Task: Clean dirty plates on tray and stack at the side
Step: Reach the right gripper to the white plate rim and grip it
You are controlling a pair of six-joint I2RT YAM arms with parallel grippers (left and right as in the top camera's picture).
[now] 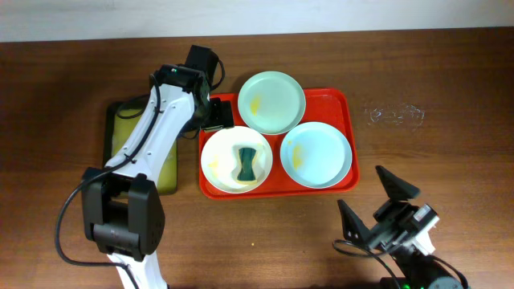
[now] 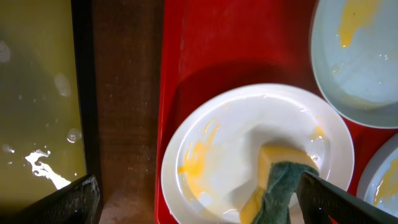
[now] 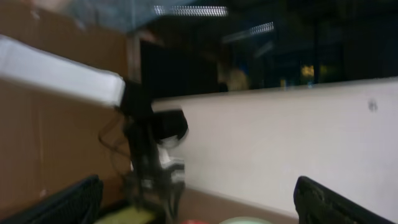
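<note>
Right claw (image 1: 359, 186) gapes empty, tilted upward; left claw (image 1: 218, 115) hangs wide-open near the white plate (image 1: 218, 164).

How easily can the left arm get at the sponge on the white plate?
Probably yes. The left end effector hovers open near the white plate, and the sponge lies uncovered on it with nothing between them.

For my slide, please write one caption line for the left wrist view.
Open left gripper over a yellow-smeared white plate holding a yellow-green sponge, on the red tray.
</note>
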